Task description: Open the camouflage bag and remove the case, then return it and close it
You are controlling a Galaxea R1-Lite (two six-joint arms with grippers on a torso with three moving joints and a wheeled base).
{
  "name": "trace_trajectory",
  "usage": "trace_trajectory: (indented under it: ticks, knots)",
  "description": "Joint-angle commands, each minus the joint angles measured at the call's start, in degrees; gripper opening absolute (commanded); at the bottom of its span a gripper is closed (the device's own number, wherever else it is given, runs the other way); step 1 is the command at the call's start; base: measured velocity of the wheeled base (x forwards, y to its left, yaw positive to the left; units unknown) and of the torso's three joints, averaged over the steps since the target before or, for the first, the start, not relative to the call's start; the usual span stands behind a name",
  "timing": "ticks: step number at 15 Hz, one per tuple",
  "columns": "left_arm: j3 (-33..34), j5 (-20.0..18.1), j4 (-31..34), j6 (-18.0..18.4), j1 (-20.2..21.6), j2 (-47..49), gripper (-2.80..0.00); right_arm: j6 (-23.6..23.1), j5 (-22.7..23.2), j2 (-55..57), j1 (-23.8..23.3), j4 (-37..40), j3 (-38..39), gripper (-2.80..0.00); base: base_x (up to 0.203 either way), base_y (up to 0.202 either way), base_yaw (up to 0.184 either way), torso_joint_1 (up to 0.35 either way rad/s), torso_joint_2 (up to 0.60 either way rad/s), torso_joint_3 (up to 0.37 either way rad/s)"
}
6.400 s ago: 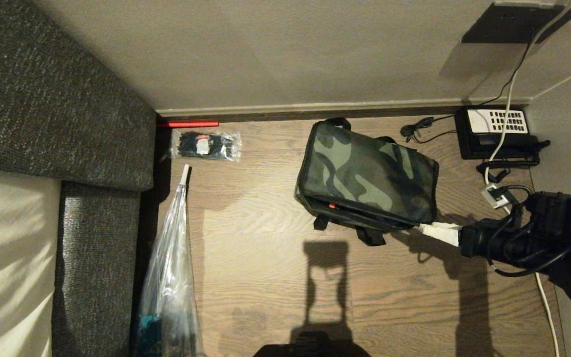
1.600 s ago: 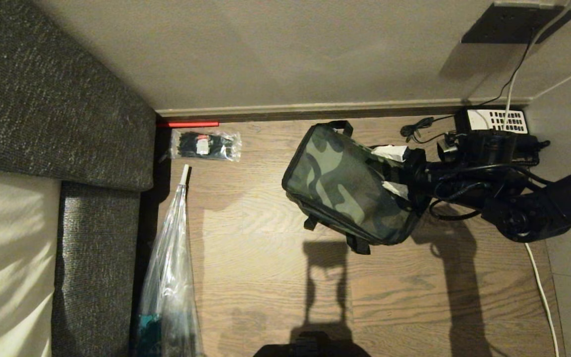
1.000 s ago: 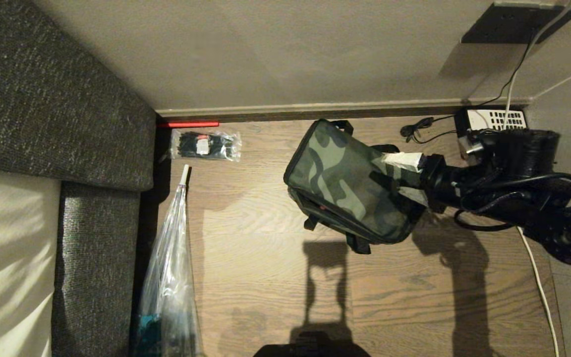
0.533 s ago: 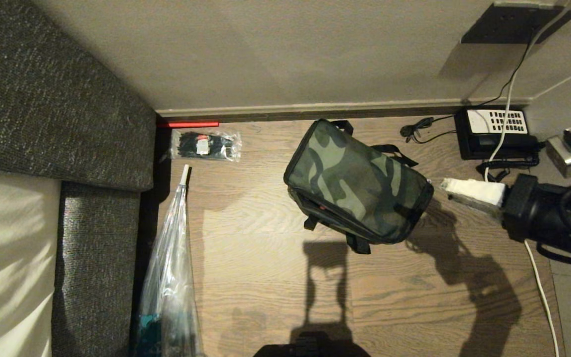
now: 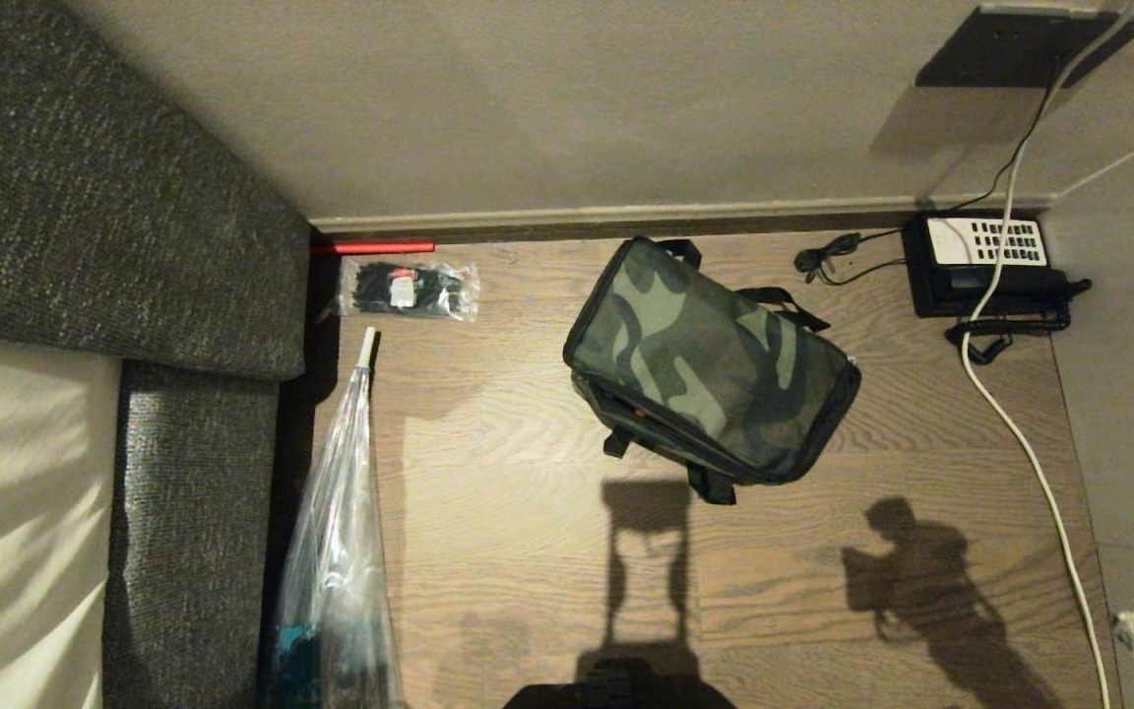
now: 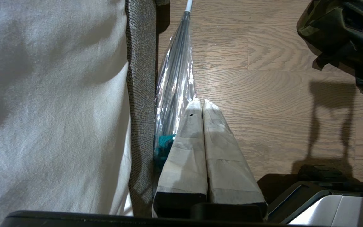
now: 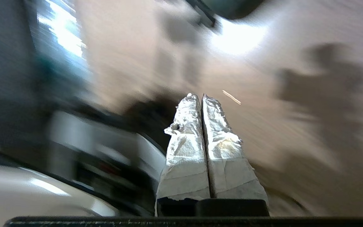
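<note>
Camouflage bag point(image 5: 713, 366) lies closed on floor point(image 5: 528, 551). Right gripper point(image 7: 202, 96) and left gripper point(image 6: 202, 102): fingers pressed together, empty. Risk: zipper not fully seated, lid gaps later.

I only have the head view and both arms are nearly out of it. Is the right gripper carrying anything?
Observer: No. The right wrist view shows the right gripper shut, with nothing between its tips.
Operator: And the left?
Observer: The left gripper is shut too, and empty.
Operator: What is it near?
Observer: It points over the wooden floor, beside the long clear plastic bundle along the grey upholstered edge. The camouflage bag lies well apart from it.
</note>
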Motion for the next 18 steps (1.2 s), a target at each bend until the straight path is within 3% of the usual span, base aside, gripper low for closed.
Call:
trace_trajectory:
  ticks: [1, 3, 5, 9, 11, 18]
  knots:
    - [0.0, 0.0, 0.0, 0.0, 0.0, -0.1, -2.8, -3.4, -6.0, -15.9, -1.9, 8.5, 4.7, -2.8, 0.0, 0.0, 0.0, 0.0, 0.0, 0.0]
    - [0.0, 0.0, 0.0, 0.0, 0.0, -0.1, -2.8, -4.1, -9.0, -21.0, -4.1, 10.5, 11.4, -2.8, 0.0, 0.0, 0.0, 0.0, 0.0, 0.0]
    - [0.0, 0.0, 0.0, 0.0, 0.0, -0.1, -2.8, -3.9, -9.9, -22.4, -6.6, 2.4, 17.5, -2.8, 0.0, 0.0, 0.0, 0.0, 0.0, 0.0]
    - [0.0, 0.0, 0.0, 0.0, 0.0, -0.1, -2.8, -2.7, -10.8, -35.7, -8.8, -4.3, 20.6, -2.8, 0.0, 0.0, 0.0, 0.0, 0.0, 0.0]
    - [0.0, 0.0, 0.0, 0.0, 0.0, -0.1, -2.8, -1.9, -11.3, -37.8, -9.1, -11.6, 23.4, -2.8, 0.0, 0.0, 0.0, 0.0, 0.0, 0.0]
    - [0.0, 0.0, 0.0, 0.0, 0.0, -0.1, -2.8, -1.0, -11.4, -37.7, -9.2, -8.9, 22.7, -2.8, 0.0, 0.0, 0.0, 0.0, 0.0, 0.0]
